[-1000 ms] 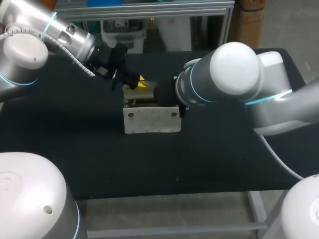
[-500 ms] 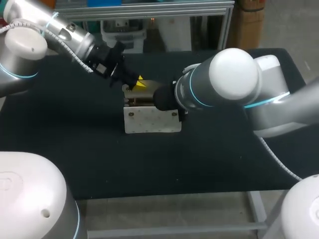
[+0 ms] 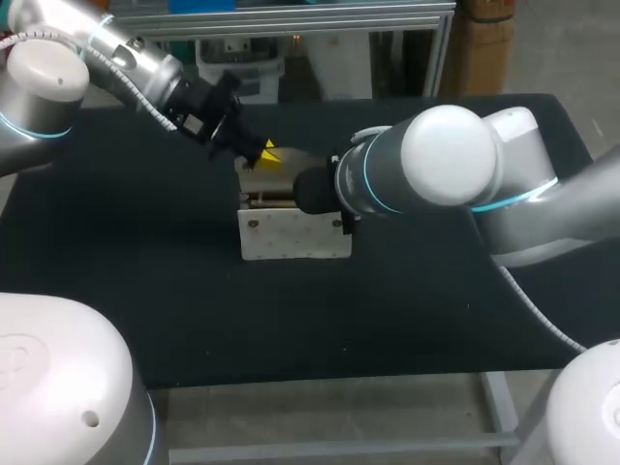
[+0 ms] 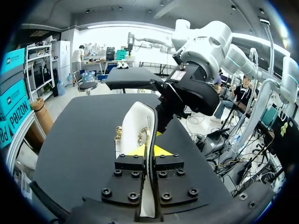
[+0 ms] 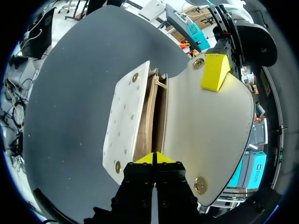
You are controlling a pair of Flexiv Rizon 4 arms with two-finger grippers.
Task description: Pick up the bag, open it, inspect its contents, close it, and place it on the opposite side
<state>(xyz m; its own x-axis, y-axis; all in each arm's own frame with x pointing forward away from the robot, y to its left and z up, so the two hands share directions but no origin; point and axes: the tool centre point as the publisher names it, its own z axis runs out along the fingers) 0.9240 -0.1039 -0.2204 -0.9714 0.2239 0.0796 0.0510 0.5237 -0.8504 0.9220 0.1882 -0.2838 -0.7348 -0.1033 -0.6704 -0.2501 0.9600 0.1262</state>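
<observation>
Bag (image 3: pixel 295 232): small cream flap purse standing on the black table (image 3: pixel 136 281), directly ahead of the right gripper (image 5: pixel 155 158) and just below the left gripper (image 4: pixel 149 150). The flap (image 5: pixel 210 126) is raised clear of the mouth (image 5: pixel 157 112), which gapes open between the front panel and the flap. Judged light. The body panels look stiff enough to stand alone, and the flap is semi-rigid, holding its curve. Smooth leather-like finish, probably slippery under hard tips. Best holds: the flap's free edge, away from the gold snap (image 5: pixel 198 63), or the narrow end wall. Left gripper pinches the flap near that edge, one tip on each face. Right gripper's tips are pressed together at the bag's near end, possibly nipping the gusset; the contact is hidden.
</observation>
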